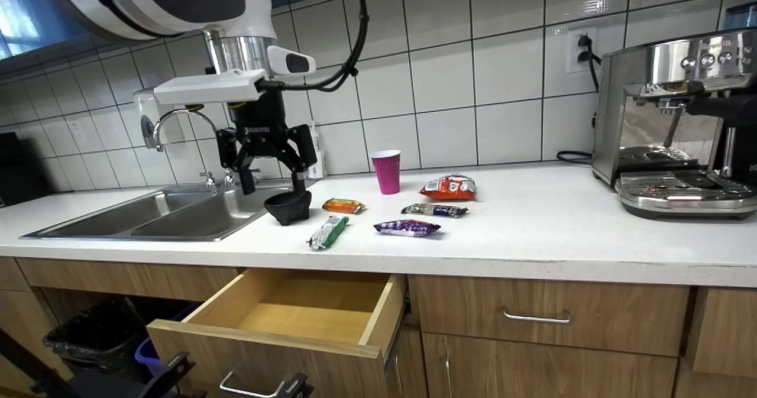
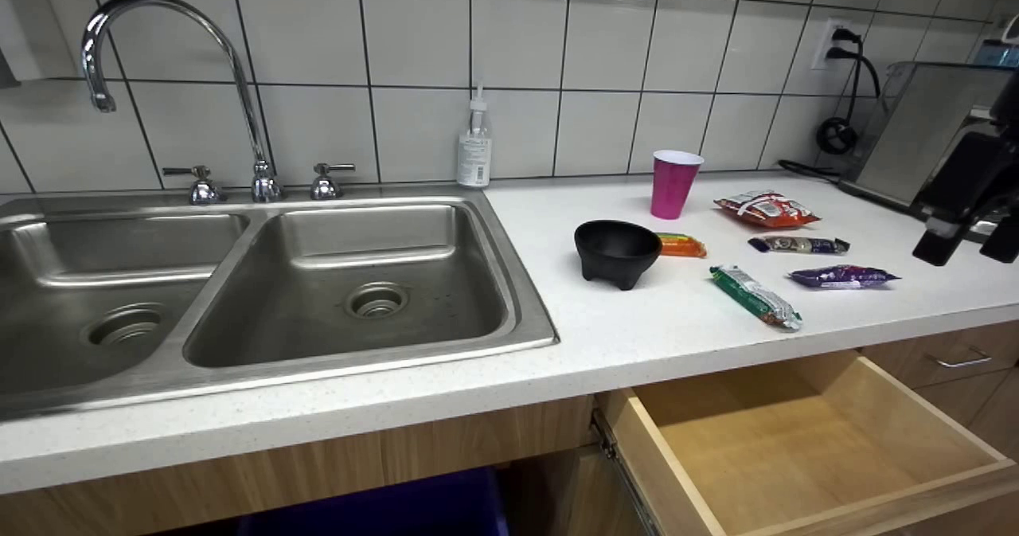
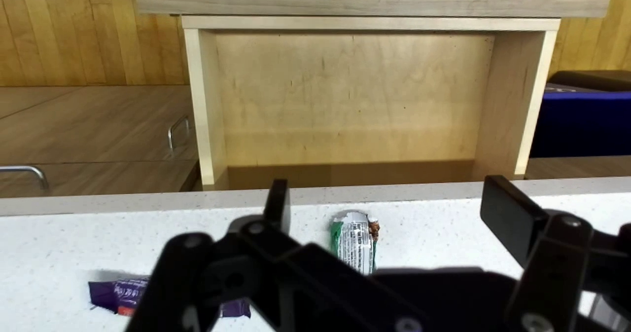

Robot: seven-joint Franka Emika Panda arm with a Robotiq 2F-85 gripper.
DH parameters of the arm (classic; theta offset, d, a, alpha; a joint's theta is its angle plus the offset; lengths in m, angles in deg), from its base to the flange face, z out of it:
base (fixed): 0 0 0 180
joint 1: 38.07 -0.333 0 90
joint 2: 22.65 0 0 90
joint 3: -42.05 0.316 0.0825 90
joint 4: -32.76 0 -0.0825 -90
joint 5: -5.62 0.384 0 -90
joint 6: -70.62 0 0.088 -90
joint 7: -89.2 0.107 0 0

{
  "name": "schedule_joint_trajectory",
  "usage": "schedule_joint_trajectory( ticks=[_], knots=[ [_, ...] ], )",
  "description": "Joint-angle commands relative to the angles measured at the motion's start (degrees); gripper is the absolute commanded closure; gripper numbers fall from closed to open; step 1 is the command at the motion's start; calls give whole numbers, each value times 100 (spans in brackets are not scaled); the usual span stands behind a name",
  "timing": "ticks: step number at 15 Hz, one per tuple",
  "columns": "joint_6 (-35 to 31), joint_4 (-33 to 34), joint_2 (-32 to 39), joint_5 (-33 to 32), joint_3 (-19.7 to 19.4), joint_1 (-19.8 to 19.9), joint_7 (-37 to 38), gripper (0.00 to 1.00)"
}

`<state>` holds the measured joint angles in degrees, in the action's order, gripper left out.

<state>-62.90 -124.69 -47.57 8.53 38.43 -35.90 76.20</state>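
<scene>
Green-wrapped bar (image 1: 329,233): one, flat on the countertop (image 1: 532,235) near its front edge, in line with the open drawer (image 1: 313,312) below. Light, I judge, slick of wrapper, soft enough to dent; best held across the middle, gently. Gripper (image 1: 272,187): one, fingers spread wide, nothing in its grasp, touching nothing that I can see; in my wrist view the bar shows between the fingers. Nearby: orange packet (image 1: 343,206); purple packet (image 1: 407,227); black bowl (image 1: 288,210), upright. Farther off: pink cup (image 1: 387,174), upright; red bag (image 1: 448,188); espresso machine (image 1: 662,61).

One wrapper (image 2: 756,299) is green-and-silver, another wrapper (image 2: 842,277) purple, the bowl (image 2: 616,251) black.
</scene>
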Motion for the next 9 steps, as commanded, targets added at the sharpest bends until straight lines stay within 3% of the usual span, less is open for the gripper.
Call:
schedule_joint_trajectory(
  ticks=[1,9],
  knots=[
    [-141,415,554,-143,58,-59,230,0],
    [-226,1290,1652,-200,165,-139,469,0]
  ],
)
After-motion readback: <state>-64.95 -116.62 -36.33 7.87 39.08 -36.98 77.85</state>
